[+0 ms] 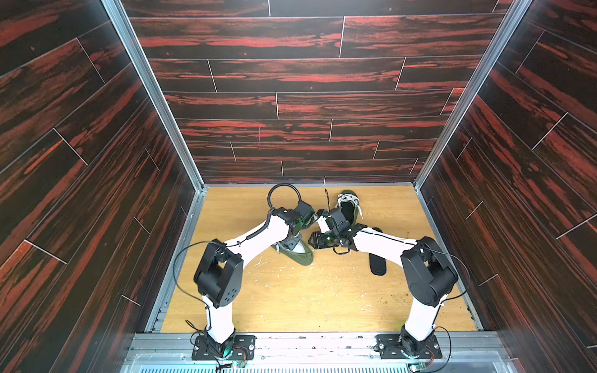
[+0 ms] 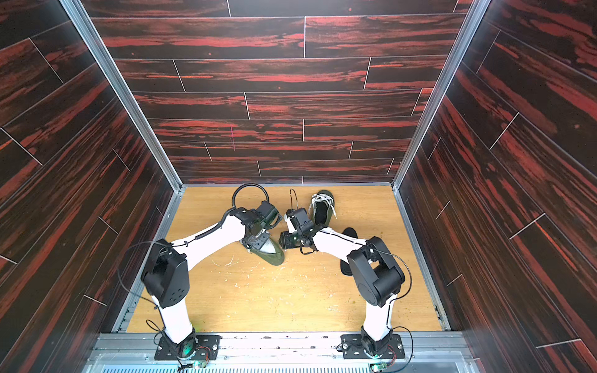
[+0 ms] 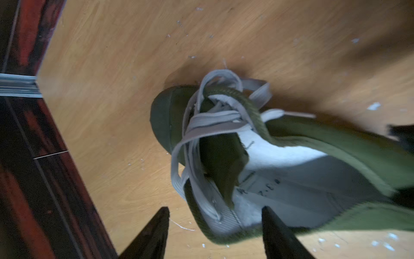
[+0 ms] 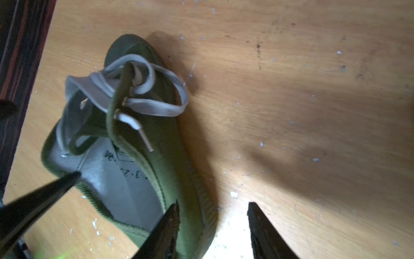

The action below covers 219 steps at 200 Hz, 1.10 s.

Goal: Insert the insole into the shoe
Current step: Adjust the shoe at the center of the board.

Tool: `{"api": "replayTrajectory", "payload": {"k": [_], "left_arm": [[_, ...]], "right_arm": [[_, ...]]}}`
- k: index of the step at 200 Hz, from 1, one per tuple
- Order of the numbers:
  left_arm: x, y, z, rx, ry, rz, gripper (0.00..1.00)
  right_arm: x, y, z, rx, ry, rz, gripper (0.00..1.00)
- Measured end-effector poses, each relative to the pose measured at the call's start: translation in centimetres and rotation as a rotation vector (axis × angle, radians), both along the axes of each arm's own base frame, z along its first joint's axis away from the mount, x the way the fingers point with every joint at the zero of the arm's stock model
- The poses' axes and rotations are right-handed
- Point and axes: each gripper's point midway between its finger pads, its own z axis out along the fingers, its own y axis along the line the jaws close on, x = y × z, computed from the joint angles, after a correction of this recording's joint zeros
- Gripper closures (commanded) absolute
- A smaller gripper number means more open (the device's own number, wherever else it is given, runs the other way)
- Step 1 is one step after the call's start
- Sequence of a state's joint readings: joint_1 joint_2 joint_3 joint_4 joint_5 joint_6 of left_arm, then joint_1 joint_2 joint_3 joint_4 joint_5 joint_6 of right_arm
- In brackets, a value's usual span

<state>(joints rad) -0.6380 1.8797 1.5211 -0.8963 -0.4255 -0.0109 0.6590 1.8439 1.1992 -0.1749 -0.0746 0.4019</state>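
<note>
Ink stamp on shoe lining: illegible.

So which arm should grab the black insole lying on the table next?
Probably right. The black insole lies on the table under the right arm, and the right claw is open. The left claw is farther away, straddling the near green shoe's rim.

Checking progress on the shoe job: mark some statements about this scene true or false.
1. The black insole lies on the table, outside the near shoe. True.
2. The near shoe's laces are black. False: the laces are pale grey.
3. The left fingers and the right fingers both stand apart. True.
4. Only one shoe is on the table. False: a second shoe lies farther back.
</note>
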Motion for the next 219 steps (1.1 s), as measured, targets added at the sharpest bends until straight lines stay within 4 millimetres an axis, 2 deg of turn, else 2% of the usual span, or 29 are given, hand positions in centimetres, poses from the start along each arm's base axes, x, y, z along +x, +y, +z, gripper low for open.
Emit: {"api": "replayTrajectory", "payload": {"k": [41, 91, 119, 171, 190, 219], "left_arm": [[1.0, 0.8, -1.1, 0.102, -0.006, -0.017, 0.32], [2.9, 0.4, -2.0, 0.146, -0.032, -0.055, 0.31], [3.9, 0.2, -1.5, 0.131, -0.055, -0.059, 0.32], [5.5, 1.6, -1.0, 0.062, -0.058, -0.018, 0.35], [5.7, 2.0, -0.8, 0.048, -0.061, -0.007, 0.4], [5.4, 2.2, -0.9, 0.023, -0.053, 0.005, 0.55]], "right_arm": [[-0.1, -0.3, -0.3, -0.001, 0.007, -0.006, 0.47], [0.0, -0.5, -0.1, 0.004, 0.002, -0.013, 0.47], [0.0, -0.8, 0.0, 0.006, 0.002, -0.018, 0.47], [-0.3, -0.6, 0.0, 0.017, 0.013, -0.005, 0.44], [-0.6, -0.4, 0.0, 0.01, 0.011, 0.004, 0.41], [-1.6, 0.3, -0.4, -0.025, 0.008, 0.02, 0.4]]}}
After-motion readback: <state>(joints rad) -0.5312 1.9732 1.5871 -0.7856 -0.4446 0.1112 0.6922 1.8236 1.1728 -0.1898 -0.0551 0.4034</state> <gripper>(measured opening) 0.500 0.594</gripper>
